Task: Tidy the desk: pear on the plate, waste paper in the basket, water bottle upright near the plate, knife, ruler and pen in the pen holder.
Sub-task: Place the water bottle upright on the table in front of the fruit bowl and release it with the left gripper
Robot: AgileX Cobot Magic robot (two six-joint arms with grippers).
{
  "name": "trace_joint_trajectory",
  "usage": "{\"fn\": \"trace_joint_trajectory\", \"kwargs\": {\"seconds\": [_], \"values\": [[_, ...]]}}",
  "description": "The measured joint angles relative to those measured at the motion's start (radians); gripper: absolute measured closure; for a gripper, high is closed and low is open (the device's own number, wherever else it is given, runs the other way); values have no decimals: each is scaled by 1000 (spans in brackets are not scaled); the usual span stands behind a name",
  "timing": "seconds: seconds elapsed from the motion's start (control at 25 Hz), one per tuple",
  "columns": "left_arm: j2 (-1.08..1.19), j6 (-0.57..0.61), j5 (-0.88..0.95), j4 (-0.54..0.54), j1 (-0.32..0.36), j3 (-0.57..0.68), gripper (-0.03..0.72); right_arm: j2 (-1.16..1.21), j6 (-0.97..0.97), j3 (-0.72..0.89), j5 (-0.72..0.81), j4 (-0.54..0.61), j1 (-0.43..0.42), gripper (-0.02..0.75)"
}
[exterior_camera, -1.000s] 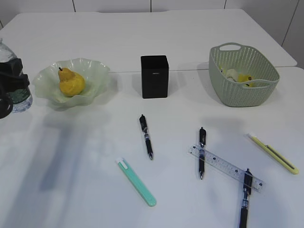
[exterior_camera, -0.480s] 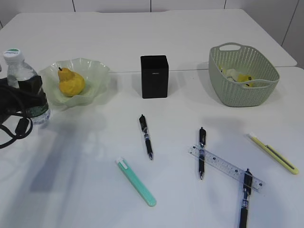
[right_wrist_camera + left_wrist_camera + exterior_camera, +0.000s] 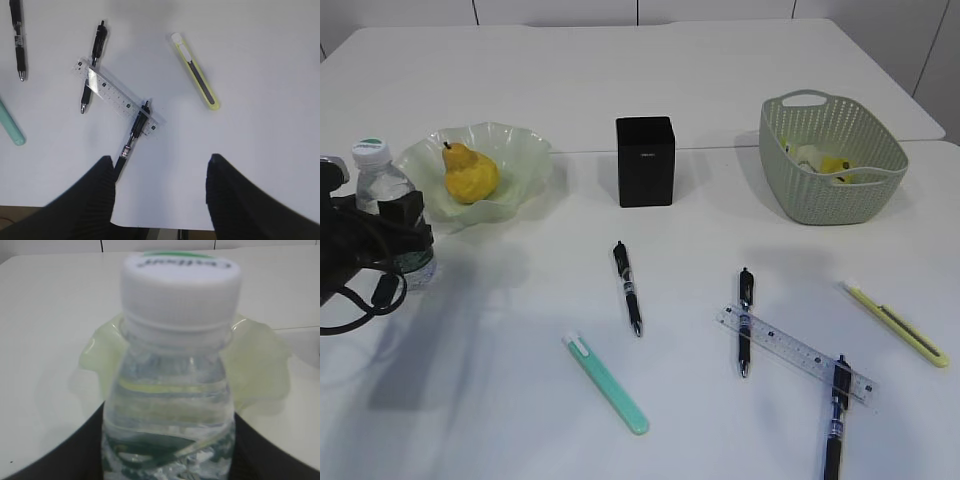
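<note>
On the surface [image 3: 720, 90], the pear [image 3: 470, 174] sits in the plate [image 3: 515, 150] at far left, the water bottle [image 3: 390, 215] upright just left of it. The pen holder [image 3: 645, 161] stands mid-far, the basket [image 3: 830, 160] far right. The ruler [image 3: 798, 353] lies near right across two pens.

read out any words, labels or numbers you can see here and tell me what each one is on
Bottle cap: dark lettering, upside down and too blurred to read.
Pen holder: tiny pale lettering, too small to read.
Ruler: printed marks, no figures readable.
Nothing else legible.
</note>
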Motion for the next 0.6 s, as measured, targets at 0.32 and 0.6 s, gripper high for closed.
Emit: {"fn": "trace_joint_trajectory", "kwargs": {"seconds": [0.32, 0.6], "values": [[7, 0, -10, 27, 0, -2, 333, 0, 0, 0, 0, 0, 0, 279], [7, 0, -10, 61, 0, -2, 333, 0, -2, 0, 0, 0, 0, 279]]}}
